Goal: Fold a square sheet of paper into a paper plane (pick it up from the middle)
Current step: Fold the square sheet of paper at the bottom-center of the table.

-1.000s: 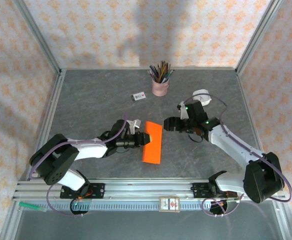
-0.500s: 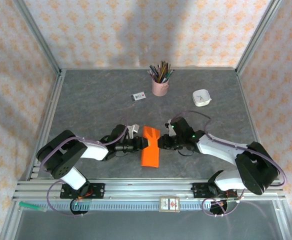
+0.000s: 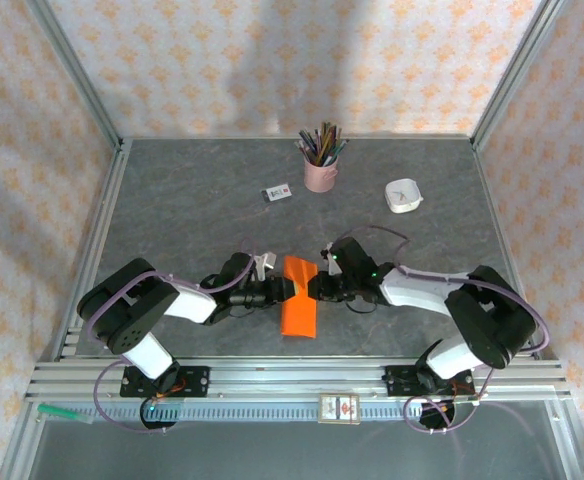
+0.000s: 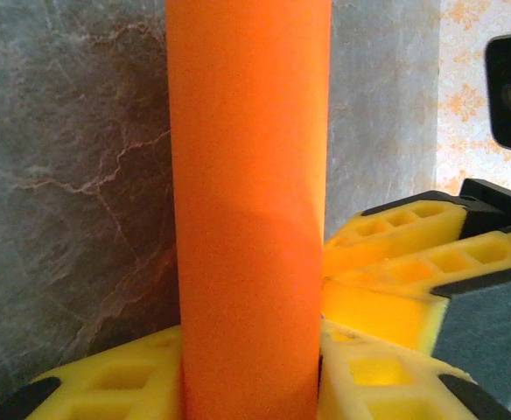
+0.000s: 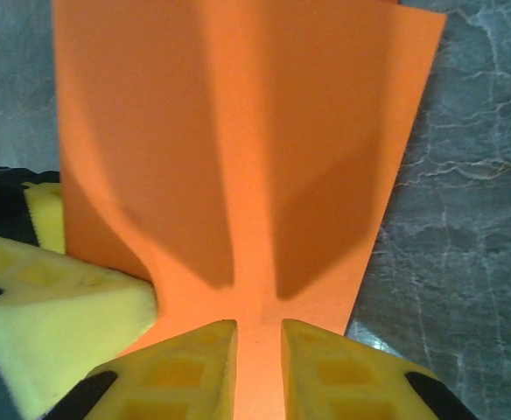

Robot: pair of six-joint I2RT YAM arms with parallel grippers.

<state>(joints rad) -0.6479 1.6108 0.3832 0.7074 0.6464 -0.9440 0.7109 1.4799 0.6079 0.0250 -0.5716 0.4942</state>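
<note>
Paper: the square sheet of paper [image 3: 299, 312] is pictured bowed into a narrow orange band, held between both arms near the middle of the counter [image 3: 192, 200].
Left pincer [image 3: 284, 290]: clamped on the sheet's left side.
Right pincer [image 3: 315, 288]: clamped on the opposite side.
Handling: the sheet is judged light, limp and easily creased or torn.
Hold: a gentle pinch at mid-edge is advised.

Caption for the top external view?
The left gripper and right gripper pinch the orange sheet from opposite sides.
</note>
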